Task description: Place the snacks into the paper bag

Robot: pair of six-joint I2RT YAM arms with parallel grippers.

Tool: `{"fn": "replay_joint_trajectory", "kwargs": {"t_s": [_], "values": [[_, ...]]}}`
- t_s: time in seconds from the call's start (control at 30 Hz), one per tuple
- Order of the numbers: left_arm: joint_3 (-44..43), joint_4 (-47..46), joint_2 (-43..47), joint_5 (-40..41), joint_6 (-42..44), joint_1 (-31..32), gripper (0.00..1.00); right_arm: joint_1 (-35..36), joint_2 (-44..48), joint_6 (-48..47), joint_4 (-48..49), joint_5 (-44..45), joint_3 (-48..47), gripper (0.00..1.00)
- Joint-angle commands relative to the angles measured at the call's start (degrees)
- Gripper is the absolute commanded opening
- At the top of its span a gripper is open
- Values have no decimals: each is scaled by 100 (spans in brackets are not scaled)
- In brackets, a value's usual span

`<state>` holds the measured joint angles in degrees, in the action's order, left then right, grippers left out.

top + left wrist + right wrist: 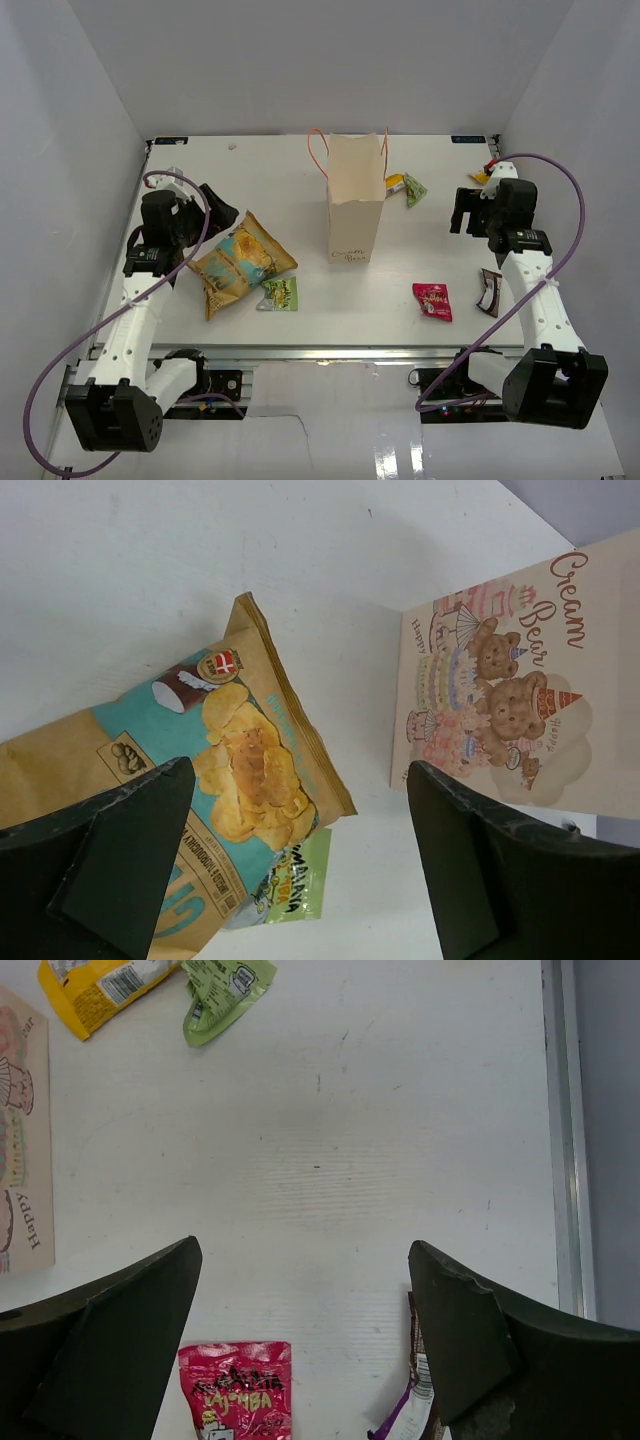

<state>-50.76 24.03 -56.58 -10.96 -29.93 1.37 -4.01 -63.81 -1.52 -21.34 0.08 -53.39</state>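
- My left jaws stand wide apart and empty just beside the chip bag (pixel 230 800). It is puffy foil, so a pinch on its belly may slide off (or crush the chips).
- The small green packet (pixel 280 293) touches the chip bag's lower corner and could get dragged along.
- The paper bag (pixel 356 210) stands upright mid-surface, tall and probably light. A nudge at its rim may topple it, and the orange handles (pixel 318 150) could snag me.
- My right jaws, also apart and empty, hang near the red packet (pixel 238 1400). It lies flat on the surface (pixel 330 1160), so it may skid rather than lift.
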Motion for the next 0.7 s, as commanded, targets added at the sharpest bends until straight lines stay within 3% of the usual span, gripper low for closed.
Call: {"fn": "replay_joint_trajectory", "kwargs": {"t_s": [0.0, 0.2, 0.33, 0.4, 0.67], "values": [[-328, 136, -204, -240, -530, 13, 98, 6, -26, -57, 218, -146, -365, 90], [-1424, 1153, -1380, 567, -996, 636, 98, 32, 123, -1867, -229, -2157, -462, 90], [-2463, 2183, -2418, 1989, -1487, 1163, 98, 111, 54, -2930, -799, -2731, -453, 90], [-2745, 2448, -2858, 2255, -1690, 1322, 96, 120, -166, -3555, -1439, -3013, -567, 90], [-4186, 3054, -4352, 2827, -2025, 1516, 89, 120, 61, -3382, -1039, -3628, 82, 90]]}}
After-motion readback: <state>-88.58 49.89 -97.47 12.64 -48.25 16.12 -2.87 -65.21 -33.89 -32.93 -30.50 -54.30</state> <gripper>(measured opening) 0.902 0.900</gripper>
